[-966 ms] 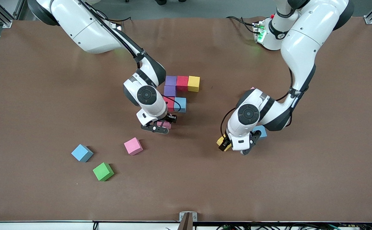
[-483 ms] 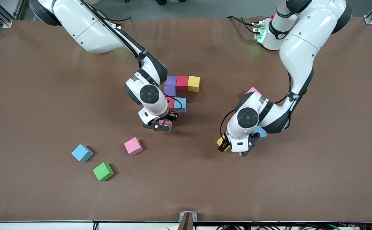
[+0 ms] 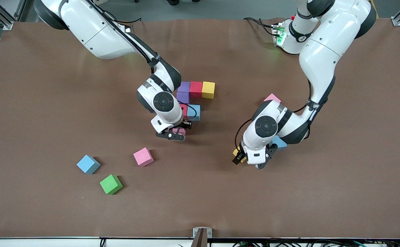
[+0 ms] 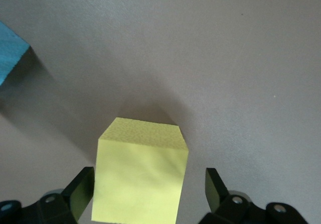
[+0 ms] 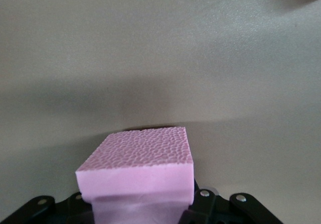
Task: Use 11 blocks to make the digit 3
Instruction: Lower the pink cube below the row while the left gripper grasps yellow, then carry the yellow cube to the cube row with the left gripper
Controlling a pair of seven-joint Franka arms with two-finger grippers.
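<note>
The partial digit 3 is a row of purple [image 3: 184,86], red [image 3: 196,88] and yellow [image 3: 208,89] blocks. Just nearer the camera are a second purple [image 3: 183,97], then a red [image 3: 184,109] and a light blue [image 3: 194,112]. My right gripper [image 3: 174,133] is shut on a pink block [image 5: 140,169], low over the table beside that red block. My left gripper [image 4: 149,191] stands open around a loose yellow block [image 4: 140,176] toward the left arm's end, one finger [image 4: 80,191] close to it, the other apart.
Loose on the table toward the right arm's end are a pink cube [image 3: 143,156], a light blue cube [image 3: 88,164] and a green cube [image 3: 110,184]. By the left arm lie a pink cube [image 3: 272,98] and a light blue cube [image 3: 279,142], partly under its wrist.
The right gripper has carried the pink block a little closer to the figure. The left hand has shifted slightly over the yellow block, covering more of it.
</note>
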